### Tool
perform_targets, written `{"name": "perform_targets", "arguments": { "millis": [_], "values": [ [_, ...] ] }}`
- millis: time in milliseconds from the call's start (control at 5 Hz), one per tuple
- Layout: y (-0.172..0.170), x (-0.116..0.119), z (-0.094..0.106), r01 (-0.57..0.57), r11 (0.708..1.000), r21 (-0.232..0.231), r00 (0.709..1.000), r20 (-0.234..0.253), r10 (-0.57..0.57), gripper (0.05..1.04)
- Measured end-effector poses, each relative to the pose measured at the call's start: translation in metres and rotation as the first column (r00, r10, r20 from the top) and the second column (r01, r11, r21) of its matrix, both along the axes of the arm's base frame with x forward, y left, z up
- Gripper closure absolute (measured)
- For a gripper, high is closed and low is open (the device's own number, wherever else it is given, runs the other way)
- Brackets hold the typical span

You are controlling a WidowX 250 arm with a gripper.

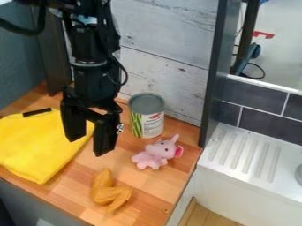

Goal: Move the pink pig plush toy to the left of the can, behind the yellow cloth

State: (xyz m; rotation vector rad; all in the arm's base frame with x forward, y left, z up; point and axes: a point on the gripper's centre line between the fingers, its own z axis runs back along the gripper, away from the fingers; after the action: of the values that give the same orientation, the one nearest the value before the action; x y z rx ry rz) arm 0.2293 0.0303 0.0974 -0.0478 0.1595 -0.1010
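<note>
Aloft, one pincer [87,147], one cloth [36,143], one can [147,119]

One fixed camera looks down, slanting, counterward.

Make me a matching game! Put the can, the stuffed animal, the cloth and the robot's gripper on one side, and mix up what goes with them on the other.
Things:
1. can
2. stuffed animal
3. cloth
4. gripper

Matches:
A. yellow, spread out
B. black, hanging down over the counter with its fingers apart
C. pink all over
D. standing upright, with a grey top

Right pairs: 1-D, 2-C, 3-A, 4-B
</note>
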Motion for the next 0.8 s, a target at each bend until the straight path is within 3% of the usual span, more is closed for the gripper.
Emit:
{"name": "perform_targets", "arguments": {
  "millis": [200, 400, 600, 800],
  "values": [
    [-0.001, -0.002, -0.006, 0.006, 1.0, -0.008, 1.0, -0.024, -0.006, 0.083],
    [-0.007, 0.024, -0.009, 0.142, 0.988, -0.061, 0.986, 0.101, -0.135, 0.083],
    [-0.029, 0.051, -0.022, 0.31, 0.946, -0.099, 0.939, 0.187, -0.288, 0.083],
    [-0.044, 0.07, -0.028, 0.376, 0.926, -0.028, 0.906, 0.221, -0.361, 0.083]
  ]
}}
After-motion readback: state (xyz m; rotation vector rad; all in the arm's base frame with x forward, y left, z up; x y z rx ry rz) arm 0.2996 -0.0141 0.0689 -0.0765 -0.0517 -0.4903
